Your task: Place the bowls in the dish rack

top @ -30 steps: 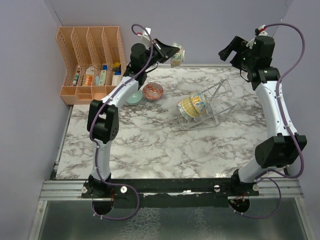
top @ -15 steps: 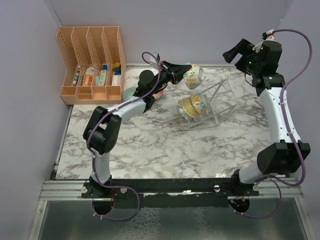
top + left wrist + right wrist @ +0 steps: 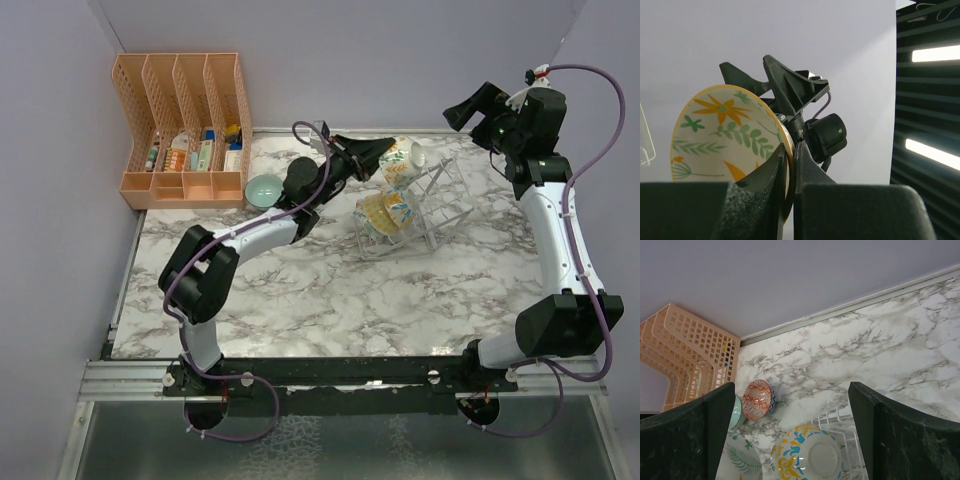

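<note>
left gripper [image 3: 378,158] clenched on floral bowl [image 3: 402,162] rim, bowl aloft beside dish rack [image 3: 437,208] | right gripper [image 3: 468,108] fingers spread apart, raised | teal bowl [image 3: 264,188] sat on table [image 3: 300,290]

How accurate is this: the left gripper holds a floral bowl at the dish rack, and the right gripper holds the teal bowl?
One error: the right gripper is open and empty, per the right wrist view; the teal bowl sits on the table. The left gripper does hold a floral bowl at the dish rack.
</note>
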You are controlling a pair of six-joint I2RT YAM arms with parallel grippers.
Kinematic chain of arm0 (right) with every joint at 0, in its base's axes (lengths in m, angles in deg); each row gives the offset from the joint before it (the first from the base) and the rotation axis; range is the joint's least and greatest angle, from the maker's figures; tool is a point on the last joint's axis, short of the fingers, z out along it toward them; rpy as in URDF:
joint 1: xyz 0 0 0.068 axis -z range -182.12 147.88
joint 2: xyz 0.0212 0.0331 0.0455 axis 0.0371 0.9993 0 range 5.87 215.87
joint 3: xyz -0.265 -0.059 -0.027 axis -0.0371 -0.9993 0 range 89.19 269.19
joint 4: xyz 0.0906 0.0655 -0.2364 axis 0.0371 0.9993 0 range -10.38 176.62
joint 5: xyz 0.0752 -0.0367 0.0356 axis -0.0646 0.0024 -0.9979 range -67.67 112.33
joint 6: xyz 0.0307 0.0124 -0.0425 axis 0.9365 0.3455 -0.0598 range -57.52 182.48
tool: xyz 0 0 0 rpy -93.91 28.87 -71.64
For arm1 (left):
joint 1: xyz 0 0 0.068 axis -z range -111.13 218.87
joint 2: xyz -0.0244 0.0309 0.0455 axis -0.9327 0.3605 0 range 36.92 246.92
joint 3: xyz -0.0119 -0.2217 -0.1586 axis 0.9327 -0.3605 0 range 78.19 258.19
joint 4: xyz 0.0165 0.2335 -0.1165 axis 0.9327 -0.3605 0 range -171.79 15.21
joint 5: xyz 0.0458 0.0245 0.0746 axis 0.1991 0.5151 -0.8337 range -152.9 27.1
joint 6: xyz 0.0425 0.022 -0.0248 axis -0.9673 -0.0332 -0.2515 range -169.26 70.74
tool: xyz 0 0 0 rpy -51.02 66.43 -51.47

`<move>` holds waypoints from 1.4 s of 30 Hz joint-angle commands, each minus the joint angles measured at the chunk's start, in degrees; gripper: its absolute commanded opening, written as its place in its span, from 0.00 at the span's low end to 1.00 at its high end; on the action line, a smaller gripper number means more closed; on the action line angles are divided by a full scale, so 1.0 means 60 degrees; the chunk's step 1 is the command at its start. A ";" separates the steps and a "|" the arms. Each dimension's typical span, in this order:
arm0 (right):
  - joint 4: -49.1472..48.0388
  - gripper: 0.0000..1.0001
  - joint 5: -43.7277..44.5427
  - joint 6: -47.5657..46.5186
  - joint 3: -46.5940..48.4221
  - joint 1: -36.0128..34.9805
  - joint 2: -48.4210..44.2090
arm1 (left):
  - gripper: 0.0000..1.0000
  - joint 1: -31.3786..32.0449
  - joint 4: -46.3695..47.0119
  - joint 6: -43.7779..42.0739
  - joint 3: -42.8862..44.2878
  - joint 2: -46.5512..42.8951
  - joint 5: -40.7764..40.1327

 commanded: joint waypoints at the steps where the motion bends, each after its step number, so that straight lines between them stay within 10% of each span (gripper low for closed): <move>1: -0.0244 0.96 -0.0186 -0.0037 -0.0005 0.0170 -0.0302 | 0.00 0.0284 0.0169 0.0554 -0.0148 -0.0162 -0.1075; 42: -0.0662 0.98 -0.1269 0.0362 0.0288 0.0817 0.0493 | 0.00 0.1016 -0.0671 0.0883 0.0625 0.1815 -0.2089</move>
